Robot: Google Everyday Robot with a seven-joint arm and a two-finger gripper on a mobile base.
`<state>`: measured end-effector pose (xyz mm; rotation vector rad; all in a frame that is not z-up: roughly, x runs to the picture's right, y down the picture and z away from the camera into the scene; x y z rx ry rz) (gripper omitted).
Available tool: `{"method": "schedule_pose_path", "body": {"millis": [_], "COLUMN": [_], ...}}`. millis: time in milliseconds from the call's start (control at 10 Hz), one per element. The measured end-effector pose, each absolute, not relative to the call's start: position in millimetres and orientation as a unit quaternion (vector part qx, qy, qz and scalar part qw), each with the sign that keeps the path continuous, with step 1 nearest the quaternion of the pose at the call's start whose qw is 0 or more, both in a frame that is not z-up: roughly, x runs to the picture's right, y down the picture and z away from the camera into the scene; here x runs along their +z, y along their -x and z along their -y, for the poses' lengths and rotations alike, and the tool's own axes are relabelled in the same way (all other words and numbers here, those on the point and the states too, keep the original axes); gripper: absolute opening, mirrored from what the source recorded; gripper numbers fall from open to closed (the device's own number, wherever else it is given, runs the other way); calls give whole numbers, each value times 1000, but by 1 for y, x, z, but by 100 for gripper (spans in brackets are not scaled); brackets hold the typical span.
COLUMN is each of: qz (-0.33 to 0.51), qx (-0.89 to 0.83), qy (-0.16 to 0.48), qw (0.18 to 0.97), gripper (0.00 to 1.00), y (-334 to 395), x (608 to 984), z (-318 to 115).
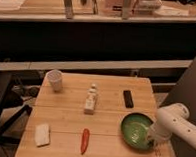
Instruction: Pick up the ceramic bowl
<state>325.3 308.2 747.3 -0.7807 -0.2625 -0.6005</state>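
Note:
The ceramic bowl [135, 129] is a wide, shallow, glossy green bowl with a darker rim. It sits on the wooden table [69, 121] near the front right corner. My gripper [151, 139] comes in from the right on a white arm and is down at the bowl's right rim. The arm covers the fingers and part of the rim.
A small white cup [55, 80] stands at the back left. A small white bottle [91, 99] stands mid-table. A black remote [128, 98] lies behind the bowl. A red chili pepper [85, 141] and a white sponge [42, 134] lie near the front edge.

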Motion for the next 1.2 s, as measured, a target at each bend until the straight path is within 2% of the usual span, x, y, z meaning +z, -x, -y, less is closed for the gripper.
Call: {"method": "schedule_pose_path", "body": {"millis": [400,1200], "qz": [116,89], "qx": [-294,-314], "qy": [383,380], "qw": [868,866], "gripper": [5,5], "y": [-326,-318], "x": [715,675], "z": [-270,-208]}}
